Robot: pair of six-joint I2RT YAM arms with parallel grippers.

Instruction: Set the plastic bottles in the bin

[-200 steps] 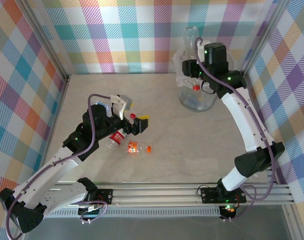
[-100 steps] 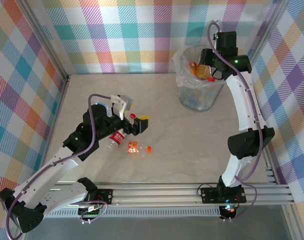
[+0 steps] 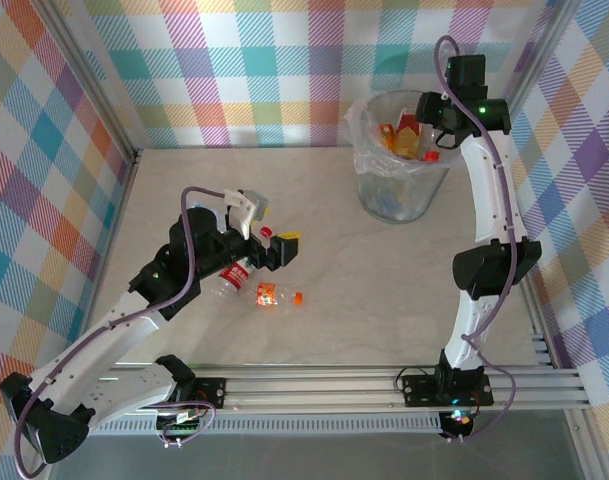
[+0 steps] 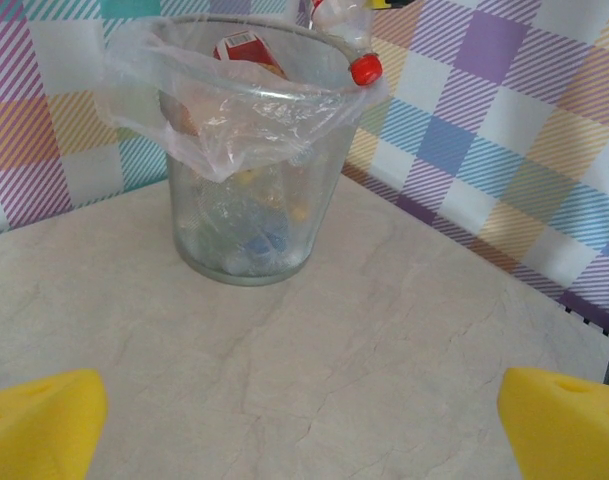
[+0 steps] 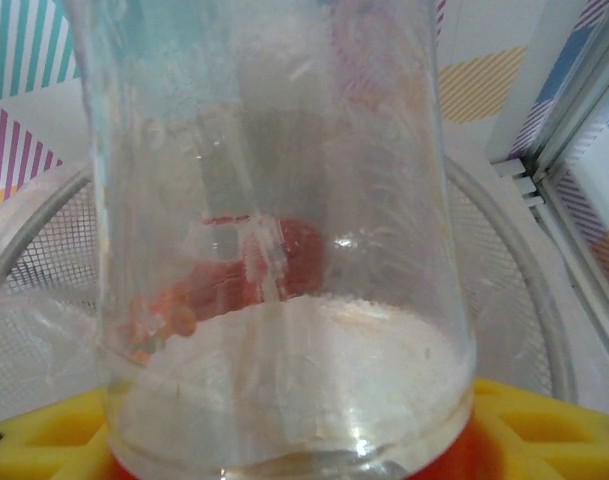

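My right gripper (image 3: 424,135) is shut on a clear plastic bottle (image 5: 274,250), whose body stands between the yellow fingers (image 5: 544,425) over the mouth of the bin (image 3: 394,195). The left wrist view shows this bottle's red cap (image 4: 365,70) hanging at the bin's (image 4: 249,200) far right rim. More bottles lie at the bin's bottom. My left gripper (image 3: 274,225) stands open with nothing between its fingers, high above two bottles on the table: a clear one with a red label (image 3: 234,277) and a small one with an orange cap (image 3: 269,295). Its yellow fingertips (image 4: 39,420) frame bare tabletop.
The orange cap (image 3: 298,297) is on the small bottle. The clear bag liner (image 4: 164,90) drapes over the bin's rim. Checked walls close in the table at the back and both sides, and the bin stands in the back right corner.
The right arm has swung right and slightly down, carrying the bottle from the bin's left side to above its right rim. The left arm has not moved.
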